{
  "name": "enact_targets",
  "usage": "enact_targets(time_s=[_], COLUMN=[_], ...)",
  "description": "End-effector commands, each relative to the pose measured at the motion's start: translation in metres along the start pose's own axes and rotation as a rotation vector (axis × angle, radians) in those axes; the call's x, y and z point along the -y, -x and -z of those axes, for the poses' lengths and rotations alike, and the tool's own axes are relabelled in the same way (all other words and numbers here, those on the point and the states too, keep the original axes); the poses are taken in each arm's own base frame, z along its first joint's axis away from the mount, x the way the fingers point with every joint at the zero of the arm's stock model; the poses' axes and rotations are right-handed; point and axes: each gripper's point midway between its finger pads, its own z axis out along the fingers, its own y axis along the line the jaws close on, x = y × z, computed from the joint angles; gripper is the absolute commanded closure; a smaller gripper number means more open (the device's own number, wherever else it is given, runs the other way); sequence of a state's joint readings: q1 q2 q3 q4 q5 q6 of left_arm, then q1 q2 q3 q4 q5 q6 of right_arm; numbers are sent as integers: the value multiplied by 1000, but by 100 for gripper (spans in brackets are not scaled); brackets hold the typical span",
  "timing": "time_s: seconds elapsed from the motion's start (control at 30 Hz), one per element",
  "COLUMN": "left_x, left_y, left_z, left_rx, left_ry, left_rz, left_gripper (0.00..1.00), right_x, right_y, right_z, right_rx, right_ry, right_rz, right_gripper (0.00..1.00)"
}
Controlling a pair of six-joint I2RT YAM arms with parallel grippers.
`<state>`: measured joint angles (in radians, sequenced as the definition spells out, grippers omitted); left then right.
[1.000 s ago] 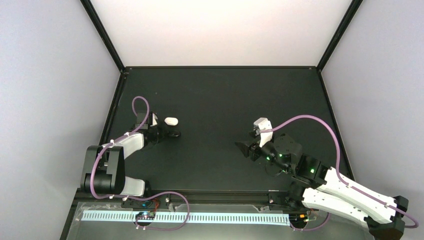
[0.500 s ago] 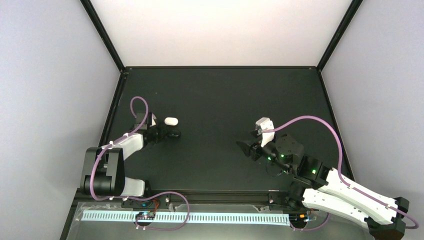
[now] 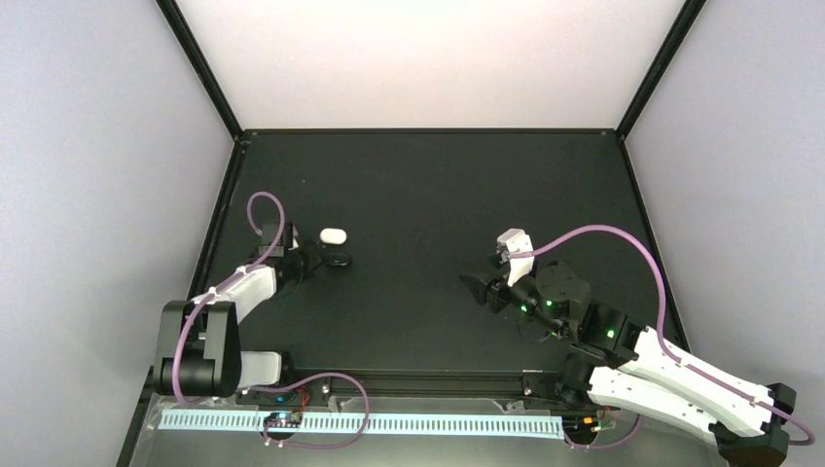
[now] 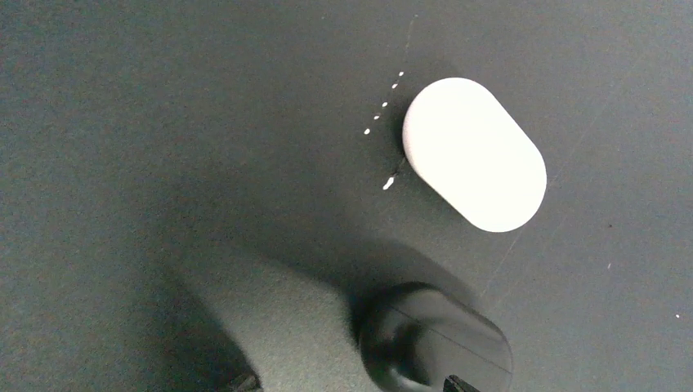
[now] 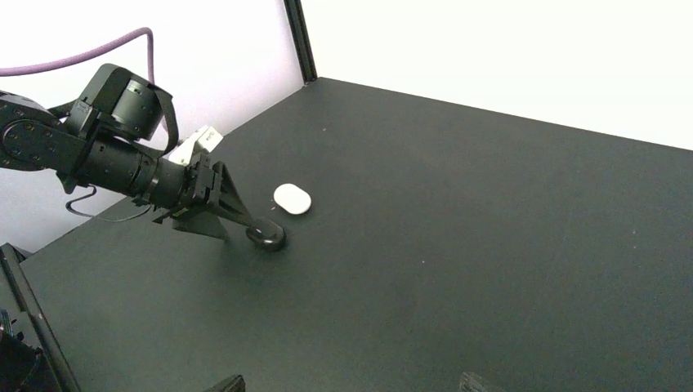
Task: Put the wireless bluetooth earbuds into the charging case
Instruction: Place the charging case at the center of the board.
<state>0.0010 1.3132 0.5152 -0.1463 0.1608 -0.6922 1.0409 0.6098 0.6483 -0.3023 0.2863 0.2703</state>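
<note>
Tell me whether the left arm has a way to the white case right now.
Probably yes: the white case lies just beyond the left end effector, with bare table around it. Only the black case at its tip sits close by.

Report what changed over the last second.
The left arm drew back toward its base, and the left gripper widened, seemingly releasing the black case, which stayed put. The white case and the open right gripper kept their places.

Left arm (image 3: 245,285) outstretched and right arm (image 3: 623,341) folded, jaws parted.
</note>
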Motion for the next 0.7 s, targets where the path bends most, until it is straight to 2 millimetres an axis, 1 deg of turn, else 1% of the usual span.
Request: enact_targets(time_s=[0.0,0.17,0.3,0.4,0.5,0.57,0.6,0.67], left_x=[-24,-13,4,28,58,75,85,99], left_y=[-12,-6,0,3,-3,-10,-17,-24], left_z=[7,20,35,51,58,58,56,49], left_rx=[-19,23,73,124,139,134,119,94], left_ry=[90,47,12,-25,-67,-87,-98,-108], left_rz=[15,-2,-53,-123,-204,-248,-278,-312], left_gripper=[40,40,40,40,41,43,43,44], right_x=[3,3,2,1,0,0,-1,-1], right_y=[5,4,4,4,4,5,5,6], right_z=[1,0,-2,-4,-5,-5,-5,-4], right_rx=[13,11,10,7,8,8,7,7], right_ry=[-20,-18,-18,-16,-12,-11,-9,-5], right_rz=[-7,-4,-3,0,0,-2,-2,-3], right_gripper=[32,32,32,32,32,32,32,32])
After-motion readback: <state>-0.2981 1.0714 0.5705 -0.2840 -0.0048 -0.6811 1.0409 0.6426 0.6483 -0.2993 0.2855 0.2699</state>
